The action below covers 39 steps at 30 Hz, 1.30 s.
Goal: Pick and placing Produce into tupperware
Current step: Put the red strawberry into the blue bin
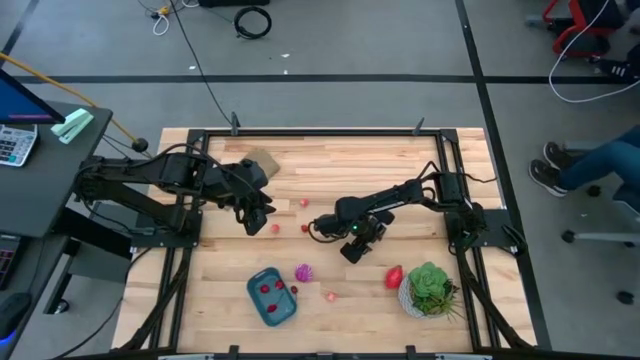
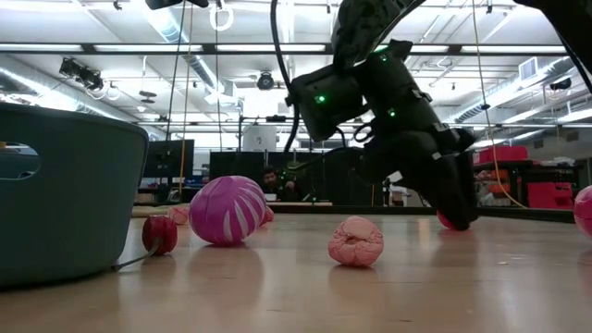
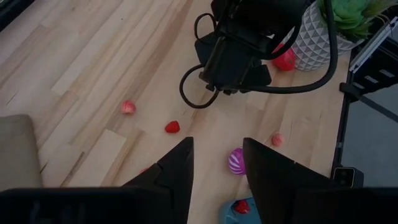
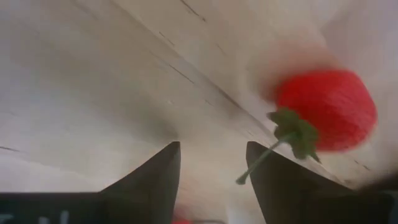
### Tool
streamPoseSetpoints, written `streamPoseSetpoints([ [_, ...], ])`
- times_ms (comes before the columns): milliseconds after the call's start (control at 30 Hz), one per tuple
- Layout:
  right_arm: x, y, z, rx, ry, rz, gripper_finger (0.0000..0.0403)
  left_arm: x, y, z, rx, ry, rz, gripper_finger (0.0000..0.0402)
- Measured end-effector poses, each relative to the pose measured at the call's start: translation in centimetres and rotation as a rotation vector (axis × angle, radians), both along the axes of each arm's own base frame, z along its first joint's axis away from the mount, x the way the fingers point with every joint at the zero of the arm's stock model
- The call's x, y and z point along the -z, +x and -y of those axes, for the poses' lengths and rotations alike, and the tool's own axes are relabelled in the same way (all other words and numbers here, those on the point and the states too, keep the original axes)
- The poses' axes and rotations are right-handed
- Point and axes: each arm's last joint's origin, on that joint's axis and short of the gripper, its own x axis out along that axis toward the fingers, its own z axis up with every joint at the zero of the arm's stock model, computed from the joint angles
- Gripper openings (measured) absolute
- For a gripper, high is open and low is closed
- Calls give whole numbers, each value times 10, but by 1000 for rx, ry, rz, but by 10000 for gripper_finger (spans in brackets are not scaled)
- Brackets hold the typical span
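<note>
The teal tupperware (image 1: 272, 297) sits near the table's near edge with three red pieces inside; in the low view its wall (image 2: 55, 194) fills the left. Beside it lie a magenta piece (image 1: 303, 272) (image 2: 227, 210), a pale pink one (image 1: 330, 295) (image 2: 356, 240) and a red strawberry-like one (image 1: 394, 277) (image 4: 323, 109). Smaller red pieces (image 1: 303, 202) (image 1: 275, 228) lie mid-table. My right gripper (image 1: 355, 245) (image 4: 211, 165) is open and low over the wood, with the strawberry-like piece just ahead and off to one side. My left gripper (image 1: 256, 215) (image 3: 214, 162) hovers open above mid-table.
A green plant in a white pot (image 1: 428, 290) stands at the near right, close to the strawberry-like piece. A flat tan piece (image 1: 262, 160) lies toward the far left under the left arm. Black frame rails (image 1: 330, 131) border the table. A person's legs (image 1: 590, 165) show off to the right.
</note>
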Motion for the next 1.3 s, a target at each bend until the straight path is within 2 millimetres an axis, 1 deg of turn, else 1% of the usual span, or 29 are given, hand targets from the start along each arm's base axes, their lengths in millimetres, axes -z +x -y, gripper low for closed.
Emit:
streamPoseSetpoints([
  [233,0,0,4,10,-2,0,162,0,0,0,0,0,0,136],
  [367,0,0,4,-8,6,3,153,0,0,0,0,0,0,137],
  [500,0,0,4,-35,20,2,149,0,0,0,-1,-1,0,141],
  [633,-2,-2,-1,-107,62,-1,150,0,0,0,-6,-6,1,138],
  [733,-7,-3,-7,-150,84,15,154,0,0,0,-6,-6,1,134],
  [833,-18,-5,-12,-195,99,48,158,0,0,0,-7,-6,2,134],
  [933,-34,-7,-19,-276,122,127,161,0,0,0,-7,-6,3,139],
  [1067,-60,-5,-26,-479,159,334,162,-1,1,0,-8,-7,11,141],
  [1167,-77,-2,-28,-669,106,482,162,-1,1,0,-9,-7,16,136],
  [1233,-86,-3,-27,-765,73,526,165,-1,1,0,-12,-9,16,133],
  [1300,-90,-5,-24,-792,61,523,171,-1,1,0,-22,-19,17,131],
])
